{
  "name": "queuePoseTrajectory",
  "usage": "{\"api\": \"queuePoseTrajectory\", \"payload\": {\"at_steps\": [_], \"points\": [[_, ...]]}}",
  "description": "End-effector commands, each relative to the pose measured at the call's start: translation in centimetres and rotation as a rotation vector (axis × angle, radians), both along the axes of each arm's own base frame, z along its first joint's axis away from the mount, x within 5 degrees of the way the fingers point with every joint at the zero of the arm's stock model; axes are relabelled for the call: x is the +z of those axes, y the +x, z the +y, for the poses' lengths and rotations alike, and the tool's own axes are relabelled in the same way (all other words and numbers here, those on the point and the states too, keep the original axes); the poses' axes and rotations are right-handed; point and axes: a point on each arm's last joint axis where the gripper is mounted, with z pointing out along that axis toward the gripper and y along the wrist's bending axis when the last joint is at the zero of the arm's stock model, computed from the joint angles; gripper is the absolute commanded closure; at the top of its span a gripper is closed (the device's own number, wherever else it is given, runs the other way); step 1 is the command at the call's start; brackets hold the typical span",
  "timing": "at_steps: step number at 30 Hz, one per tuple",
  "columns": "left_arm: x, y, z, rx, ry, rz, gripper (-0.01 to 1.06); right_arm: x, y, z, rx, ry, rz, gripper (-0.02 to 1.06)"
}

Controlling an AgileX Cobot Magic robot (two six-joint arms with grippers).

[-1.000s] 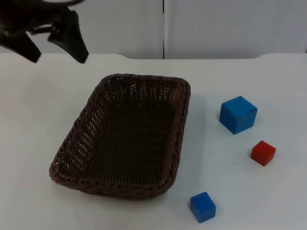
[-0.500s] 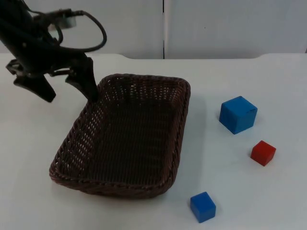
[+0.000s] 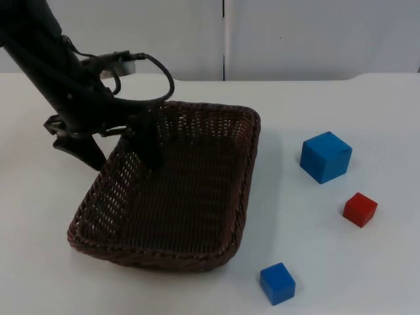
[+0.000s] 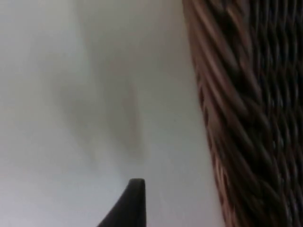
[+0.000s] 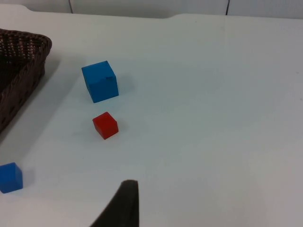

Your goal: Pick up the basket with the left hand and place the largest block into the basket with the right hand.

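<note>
- Left gripper: fingers spread wide, straddling the left wall of the basket, one finger inside, one outside above the table.
- Large blue block: on the table right of the basket, near the red block and small blue block.
- Right gripper: waits above the table; finger spacing cannot be told.

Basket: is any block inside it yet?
No: in the top view the basket holds no block, and the big blue block, red block and small blue block sit on the table.
</note>
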Motion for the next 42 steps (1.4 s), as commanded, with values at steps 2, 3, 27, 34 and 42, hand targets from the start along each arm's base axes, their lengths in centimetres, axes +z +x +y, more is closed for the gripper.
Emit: {"api": "queuePoseTrajectory", "payload": {"at_steps": [2,3,27,34,42], "points": [[-0.6,0.2,-0.4,0.023,-0.018,0.0,0.09,0.0,0.0,0.0,-0.008,0.003,-0.007,-0.01],[-0.8,0.3,-0.4,0.029,-0.021,0.001,0.1,0.0,0.0,0.0,-0.008,0.003,-0.007,-0.01],[-1.3,0.4,-0.3,0.145,-0.028,0.049,1.05,0.0,0.0,-0.2,-0.025,-0.021,-0.009,-0.01],[2.2,0.0,-0.5,0.17,-0.062,0.033,1.05,0.0,0.0,-0.2,-0.025,-0.021,-0.009,-0.01],[8.7,-1.2,-0.6,0.15,-0.12,-0.06,1.05,0.0,0.0,-0.2,-0.025,-0.021,-0.009,-0.01]]}}
